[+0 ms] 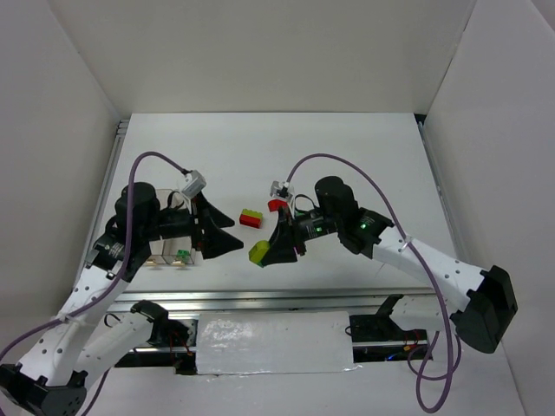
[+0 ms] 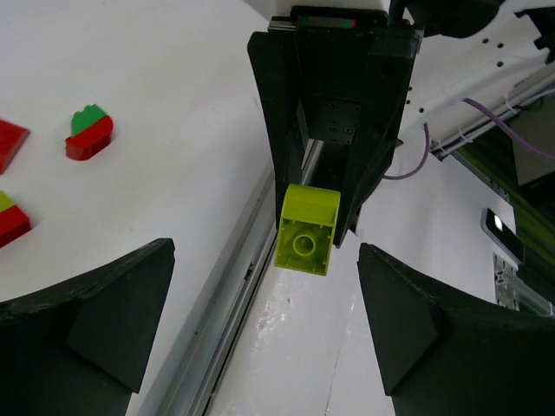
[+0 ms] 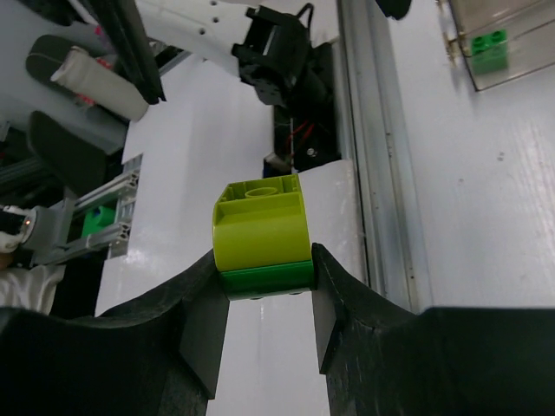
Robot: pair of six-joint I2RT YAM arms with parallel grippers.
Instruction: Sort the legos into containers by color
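My right gripper [image 1: 269, 250] is shut on a stacked lego, yellow-green on green [image 1: 258, 252], and holds it above the table's front part. In the right wrist view the fingers [image 3: 204, 303] pinch the green half [image 3: 264, 277]. My left gripper [image 1: 237, 234] is open and empty, facing that brick [image 2: 308, 230] with a gap between. A red and yellow-green stack [image 1: 251, 217] and a red brick [image 1: 276, 205] lie on the table. The clear containers [image 1: 165, 251] sit under the left arm, with a green brick [image 1: 182, 256] inside, which also shows in the right wrist view [image 3: 488, 49].
The left wrist view shows a red-and-green piece [image 2: 89, 133], a red brick [image 2: 9, 143] and a yellow-green-on-red stack [image 2: 10, 217] on the white table. A metal rail [image 1: 260, 299] runs along the near edge. White walls enclose the table.
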